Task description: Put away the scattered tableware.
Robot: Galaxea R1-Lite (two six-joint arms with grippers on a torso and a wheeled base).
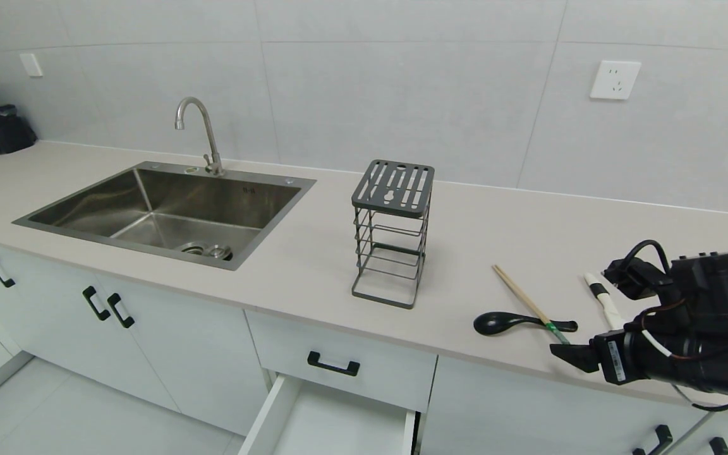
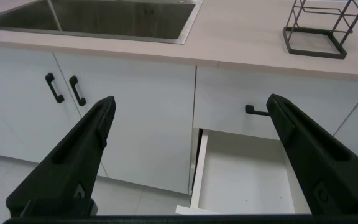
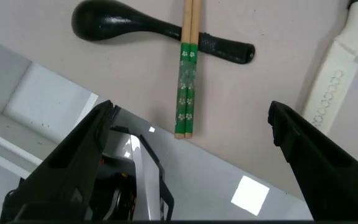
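black spoon (image 1: 502, 323), one; wooden chopsticks (image 1: 524, 298), two.

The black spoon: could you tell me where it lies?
Head view: the spoon lies on the counter's right, under the chopsticks, right of the wire rack.

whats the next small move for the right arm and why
Probably lower the right pincer straight onto the chopsticks. It is open and empty, hovering over their green ends, and they lie across the handle of the black spoon, so taking them first should free the spoon.
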